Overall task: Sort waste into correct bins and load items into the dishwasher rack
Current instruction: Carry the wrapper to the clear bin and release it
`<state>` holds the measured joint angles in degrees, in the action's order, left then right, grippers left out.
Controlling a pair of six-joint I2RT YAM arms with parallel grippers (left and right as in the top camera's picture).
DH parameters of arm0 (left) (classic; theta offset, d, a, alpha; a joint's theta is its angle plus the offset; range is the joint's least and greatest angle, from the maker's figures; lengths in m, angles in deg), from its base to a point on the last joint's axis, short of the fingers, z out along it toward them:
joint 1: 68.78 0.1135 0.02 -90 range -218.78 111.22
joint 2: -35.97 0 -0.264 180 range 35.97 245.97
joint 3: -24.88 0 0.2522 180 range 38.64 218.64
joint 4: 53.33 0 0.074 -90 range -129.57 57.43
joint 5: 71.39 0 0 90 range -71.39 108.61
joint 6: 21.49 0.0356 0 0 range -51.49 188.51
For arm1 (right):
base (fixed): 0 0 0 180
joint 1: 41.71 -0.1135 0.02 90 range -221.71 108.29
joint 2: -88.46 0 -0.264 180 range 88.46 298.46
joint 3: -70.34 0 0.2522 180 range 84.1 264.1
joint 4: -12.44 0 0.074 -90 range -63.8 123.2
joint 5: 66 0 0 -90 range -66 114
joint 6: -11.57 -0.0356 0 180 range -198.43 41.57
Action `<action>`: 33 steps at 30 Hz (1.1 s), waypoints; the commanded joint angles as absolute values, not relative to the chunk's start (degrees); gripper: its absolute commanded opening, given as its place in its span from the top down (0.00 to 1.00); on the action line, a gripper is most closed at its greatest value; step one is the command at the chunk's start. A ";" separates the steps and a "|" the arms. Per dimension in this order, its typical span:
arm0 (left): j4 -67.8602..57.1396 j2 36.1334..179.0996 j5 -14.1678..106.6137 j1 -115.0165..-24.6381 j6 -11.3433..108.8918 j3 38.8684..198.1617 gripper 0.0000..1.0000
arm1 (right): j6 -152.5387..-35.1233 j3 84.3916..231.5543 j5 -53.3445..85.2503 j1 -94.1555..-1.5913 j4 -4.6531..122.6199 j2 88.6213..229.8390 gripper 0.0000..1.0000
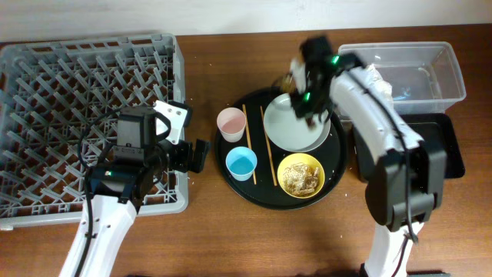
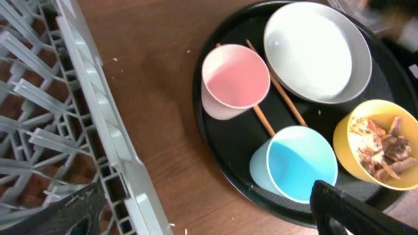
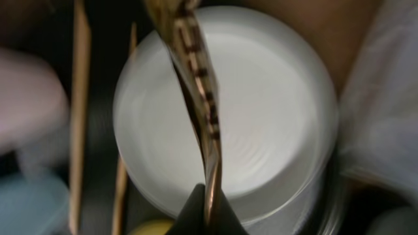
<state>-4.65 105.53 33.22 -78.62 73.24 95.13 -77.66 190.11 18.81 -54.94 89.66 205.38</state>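
Note:
My right gripper is shut on a thin brown scrap and holds it above the round grey-white plate, which also shows in the right wrist view. The pink cup, blue cup, two chopsticks and yellow bowl of tan food leftovers sit on the round black tray. White napkins lie in the clear tub. My left gripper is open and empty at the right edge of the grey dishwasher rack. The left wrist view shows its fingers one over the rack and one by the blue cup.
The shallow black tray lies front of the clear tub, partly hidden by my right arm. Bare brown table lies between the rack and the round tray. The pink cup and plate show in the left wrist view.

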 commanded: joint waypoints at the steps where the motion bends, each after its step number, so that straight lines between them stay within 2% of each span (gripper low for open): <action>1: -4.78 105.73 33.85 -78.84 73.11 96.09 0.00 | -91.89 201.98 27.24 -48.76 91.47 201.18 0.96; 7: -4.80 105.73 33.85 -78.84 73.11 96.09 0.00 | -106.44 202.48 29.86 -37.09 87.87 205.99 0.96; 10: -4.78 105.73 33.85 -78.84 73.11 96.09 0.00 | -114.46 202.48 29.86 -34.20 84.35 210.95 0.96; 12: -4.78 105.73 33.85 -78.84 73.11 96.09 0.00 | -115.58 202.48 29.84 -33.81 82.18 212.97 0.96; 13: -4.78 105.73 33.83 -78.84 73.11 96.09 0.00 | -115.58 202.48 29.65 -33.81 81.20 213.73 0.64; 14: -4.78 105.73 33.83 -78.84 73.11 96.09 0.00 | -115.58 202.48 29.60 -33.81 80.76 213.82 0.29; 15: -4.80 105.73 33.85 -78.84 73.11 96.09 0.00 | -115.56 202.51 29.58 -33.81 80.33 213.77 0.13; 16: -4.80 105.73 33.85 -78.84 73.11 96.09 0.00 | -115.29 202.53 28.75 -33.79 80.24 213.56 0.07; 20: -4.80 105.73 33.83 -78.84 73.11 96.09 0.00 | -106.77 202.70 18.39 -33.70 81.53 209.34 0.07; 21: -4.85 105.73 33.85 -78.84 73.11 96.09 0.00 | -101.63 202.83 13.63 -33.72 83.23 205.73 0.07; 25: -4.52 105.70 33.87 -78.84 73.11 96.09 0.00 | -94.38 202.83 3.66 -33.92 94.91 195.22 0.05; 26: -4.54 105.70 33.87 -78.84 73.11 96.09 0.00 | -93.22 202.83 3.42 -33.92 98.95 192.84 0.05; 28: -4.54 105.70 34.07 -78.84 73.11 96.13 0.00 | -91.16 202.83 3.70 -33.92 105.53 188.62 0.17; 29: -3.91 105.68 34.29 -78.84 71.67 96.55 0.00 | -90.64 202.83 4.47 -33.92 108.26 186.10 0.19; 33: 4.29 103.93 34.29 -78.87 70.66 103.00 0.00 | -90.66 202.77 7.44 -34.60 116.11 179.13 0.19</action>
<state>2.43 105.64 33.41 -78.62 71.73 97.79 -91.84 202.48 5.95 -33.87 114.25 182.54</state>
